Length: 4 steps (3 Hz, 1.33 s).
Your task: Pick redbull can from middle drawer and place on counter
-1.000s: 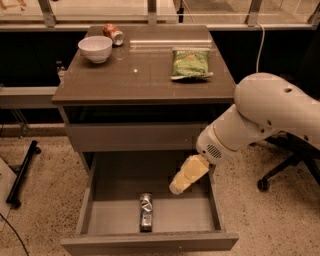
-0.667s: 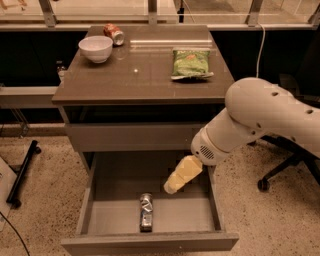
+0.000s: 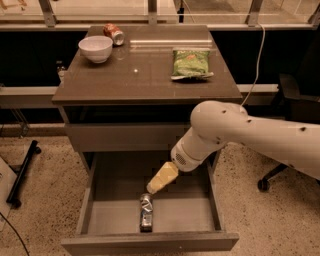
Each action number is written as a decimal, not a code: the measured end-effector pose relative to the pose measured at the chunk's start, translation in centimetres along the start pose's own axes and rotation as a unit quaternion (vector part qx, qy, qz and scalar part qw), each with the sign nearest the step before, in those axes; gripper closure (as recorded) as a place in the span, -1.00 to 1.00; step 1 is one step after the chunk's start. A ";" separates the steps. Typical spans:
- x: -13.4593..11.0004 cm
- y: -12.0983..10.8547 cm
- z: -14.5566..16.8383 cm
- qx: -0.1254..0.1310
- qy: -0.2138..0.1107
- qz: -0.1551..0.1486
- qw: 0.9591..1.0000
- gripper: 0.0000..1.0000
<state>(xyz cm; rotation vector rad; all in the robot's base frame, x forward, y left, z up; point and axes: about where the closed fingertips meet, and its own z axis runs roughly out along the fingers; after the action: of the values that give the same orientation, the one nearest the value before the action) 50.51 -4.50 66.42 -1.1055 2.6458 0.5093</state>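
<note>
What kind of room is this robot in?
Probably an office or lab: a rolling chair, a snack-topped counter, speckled floor. The gripper hangs over the redbull can in the open middle drawer.

Speckled floor [image 3: 45, 210], black stand [image 3: 22, 175] at left, office chair [image 3: 271, 176] at right, window frames [image 3: 150, 10] behind

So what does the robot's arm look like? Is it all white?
Mostly! The arm is fat, smooth and white, like a big rounded tube, with a few tiny dark dots on it. The gripper at its end is different: pale yellow and pointy like a beak. It sits over the middle drawer, just above the redbull can.
</note>
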 end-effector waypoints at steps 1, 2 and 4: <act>0.3 -1.4 4.1 0.022 0.005 0.053 0.998 -1.00; 0.9 -2.8 8.0 0.036 0.006 0.114 0.993 -1.00; 0.6 -2.9 8.7 0.034 0.007 0.137 0.990 -1.00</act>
<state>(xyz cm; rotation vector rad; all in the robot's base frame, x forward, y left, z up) 52.89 -3.32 57.61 -0.7317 2.8200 0.4587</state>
